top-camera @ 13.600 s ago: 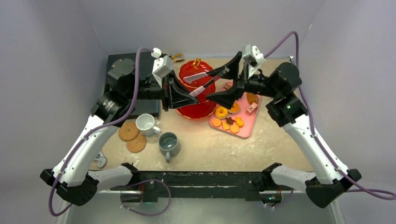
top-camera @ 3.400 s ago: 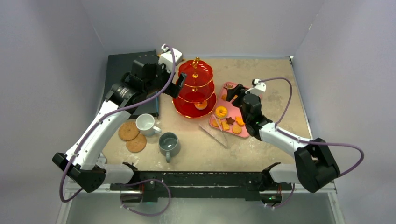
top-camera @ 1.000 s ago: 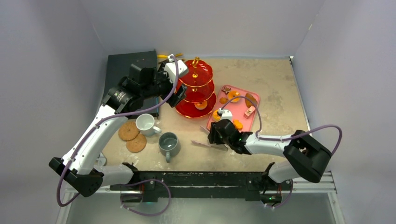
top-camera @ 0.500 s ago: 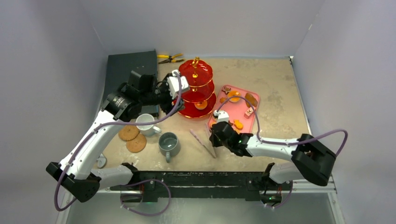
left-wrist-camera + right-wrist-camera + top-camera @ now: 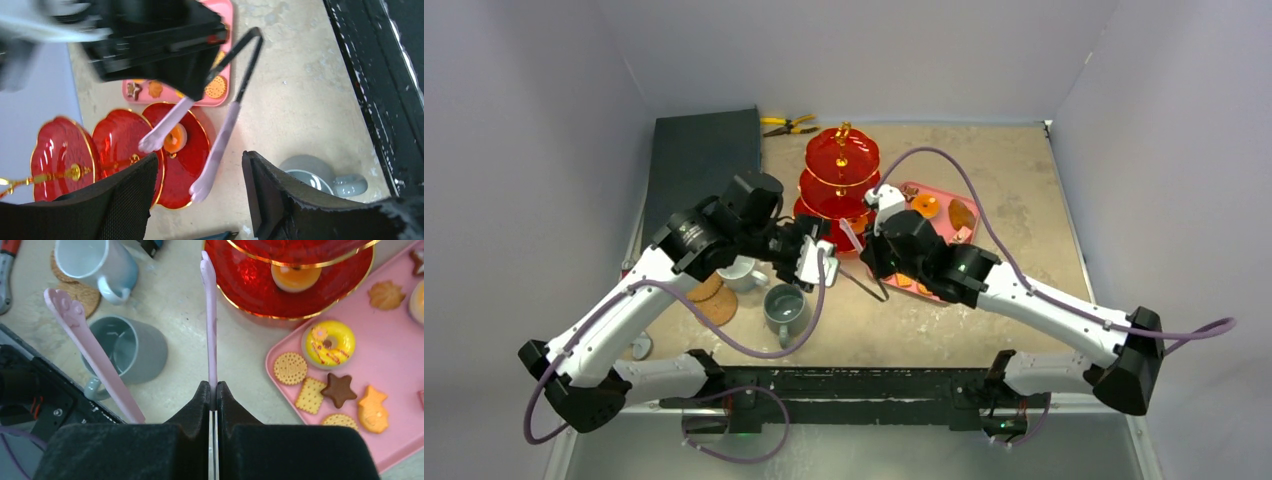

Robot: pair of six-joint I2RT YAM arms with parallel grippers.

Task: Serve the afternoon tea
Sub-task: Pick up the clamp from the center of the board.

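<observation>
The red three-tier stand point(image 5: 839, 185) with a gold handle stands at the back centre, one orange pastry point(image 5: 296, 276) on its bottom tier. A pink tray point(image 5: 951, 262) to its right holds several biscuits and a yellow doughnut point(image 5: 328, 344). My right gripper point(image 5: 212, 386) is shut on one arm of the pink tongs point(image 5: 209, 315), held above the table with the tips pointing toward the stand. The other tong arm point(image 5: 85, 335) splays out over the grey mug point(image 5: 127, 347). My left gripper point(image 5: 200, 160) is open, with a tong tip point(image 5: 200, 187) between its fingers but untouched. The white mug point(image 5: 739, 272) sits by two cork coasters point(image 5: 714, 300).
Yellow-handled pliers point(image 5: 786, 125) lie behind the stand. A flat dark slab point(image 5: 699, 160) covers the back left. Both arms crowd the table's centre in front of the stand, close to each other and above the mugs. The table's black front rail point(image 5: 380, 75) is near.
My right gripper shut on the tongs lying on the table and lifted them toward the stand. My left arm swung away from the stand toward the tongs, its jaws opened and now narrowing a little.
</observation>
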